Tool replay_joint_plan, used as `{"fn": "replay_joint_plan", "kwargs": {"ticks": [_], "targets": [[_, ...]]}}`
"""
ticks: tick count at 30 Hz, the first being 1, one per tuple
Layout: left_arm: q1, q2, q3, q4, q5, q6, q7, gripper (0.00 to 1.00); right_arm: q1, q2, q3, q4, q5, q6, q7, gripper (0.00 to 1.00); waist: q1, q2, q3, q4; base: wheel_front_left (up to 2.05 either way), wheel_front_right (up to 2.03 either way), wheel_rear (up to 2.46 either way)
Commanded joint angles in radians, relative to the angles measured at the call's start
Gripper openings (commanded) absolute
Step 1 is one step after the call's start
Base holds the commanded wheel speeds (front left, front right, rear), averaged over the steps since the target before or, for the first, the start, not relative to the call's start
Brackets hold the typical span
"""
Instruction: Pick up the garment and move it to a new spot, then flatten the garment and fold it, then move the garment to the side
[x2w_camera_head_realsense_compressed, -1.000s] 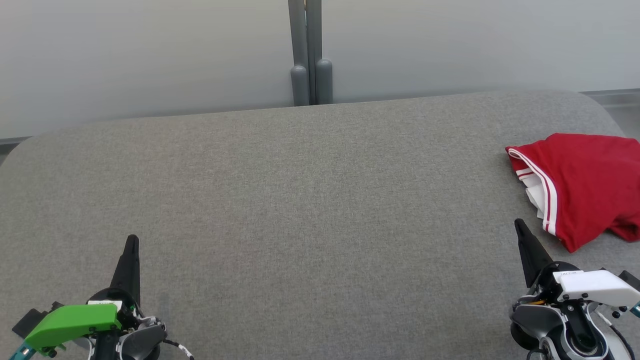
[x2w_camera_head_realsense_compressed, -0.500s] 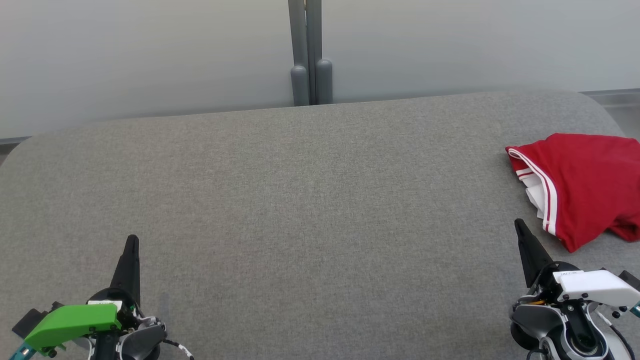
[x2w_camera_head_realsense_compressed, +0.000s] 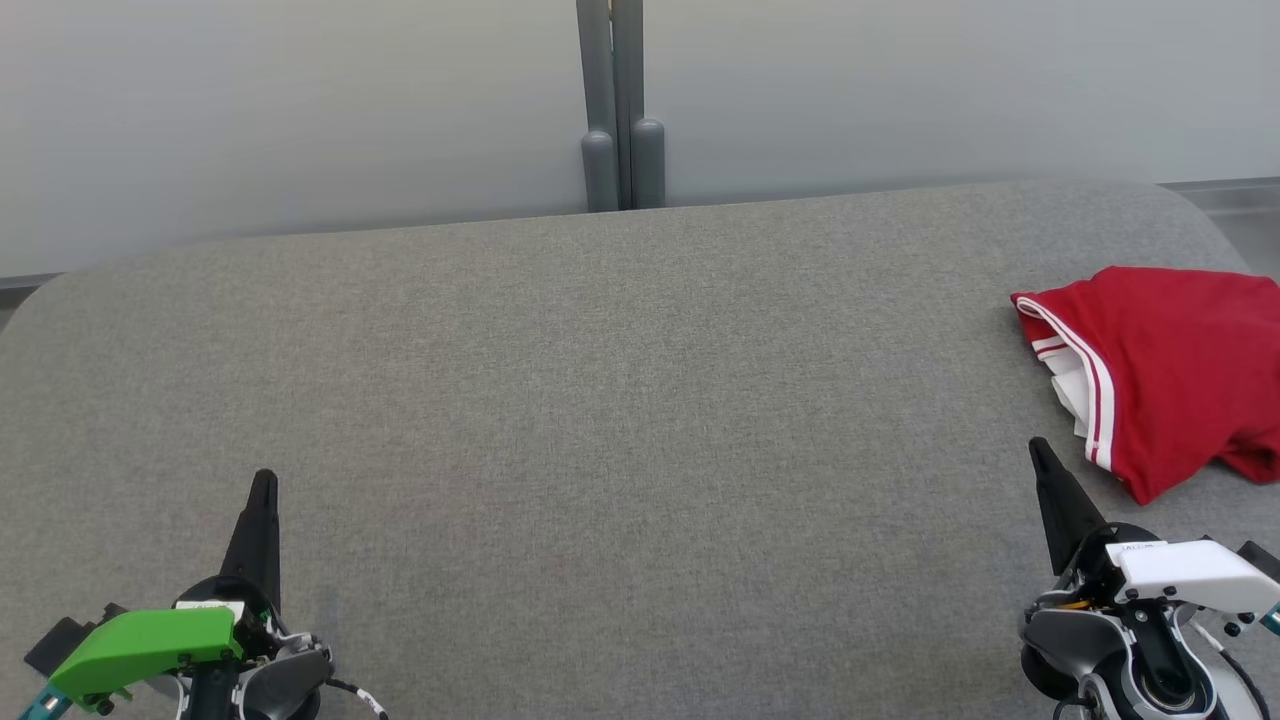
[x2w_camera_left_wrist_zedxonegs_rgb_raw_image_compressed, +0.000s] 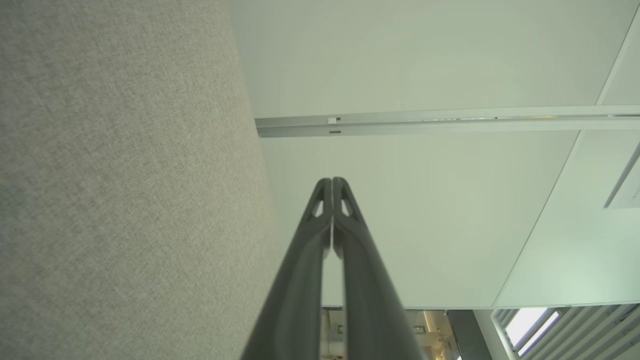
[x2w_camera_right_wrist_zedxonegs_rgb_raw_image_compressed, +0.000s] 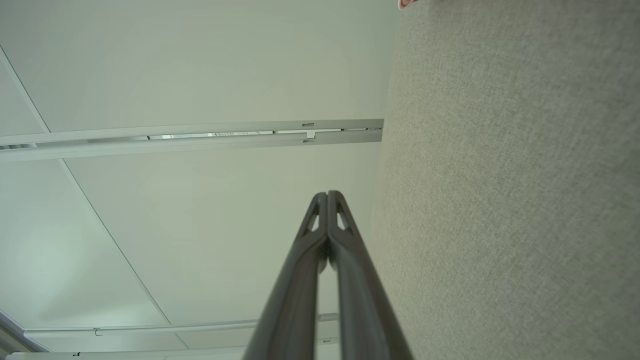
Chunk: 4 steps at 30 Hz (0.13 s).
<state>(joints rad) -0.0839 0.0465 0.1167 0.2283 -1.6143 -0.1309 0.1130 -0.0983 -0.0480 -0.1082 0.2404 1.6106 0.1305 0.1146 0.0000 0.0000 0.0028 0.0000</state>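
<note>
Lying folded at the right edge of the grey worktop (x2w_camera_head_realsense_compressed: 620, 400), the red garment (x2w_camera_head_realsense_compressed: 1170, 370) is seen just beyond the right claw (x2w_camera_head_realsense_compressed: 1038, 447); that claw and the left claw (x2w_camera_head_realsense_compressed: 263, 480) are held closed, empty.

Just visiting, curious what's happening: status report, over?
Left hand shut, empty. Right hand shut, empty. Red garment lying untouched, far right on grey fabric surface. Nothing blocking it.

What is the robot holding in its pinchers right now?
Nothing. The left gripper and right gripper are both shut with nothing between the fingers. The red garment lies folded on the grey table, untouched.
</note>
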Motion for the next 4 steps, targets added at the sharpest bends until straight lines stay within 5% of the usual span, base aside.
{"fn": "replay_joint_plan", "kwargs": {"ticks": [1,4], "targets": [[-0.014,0.007,0.002,-0.003,-0.001,0.000,0.002,0.00,-0.009,-0.004,0.001,-0.004,0.007,0.000,0.005,0.00,0.0000,0.0000,0.000,0.000,0.00,0.00,0.00],[-0.014,0.007,0.002,-0.003,-0.001,0.000,0.002,0.00,-0.009,-0.004,0.001,-0.004,0.007,0.000,0.005,0.00,0.0000,0.0000,0.000,0.000,0.00,0.00,0.00]]}}
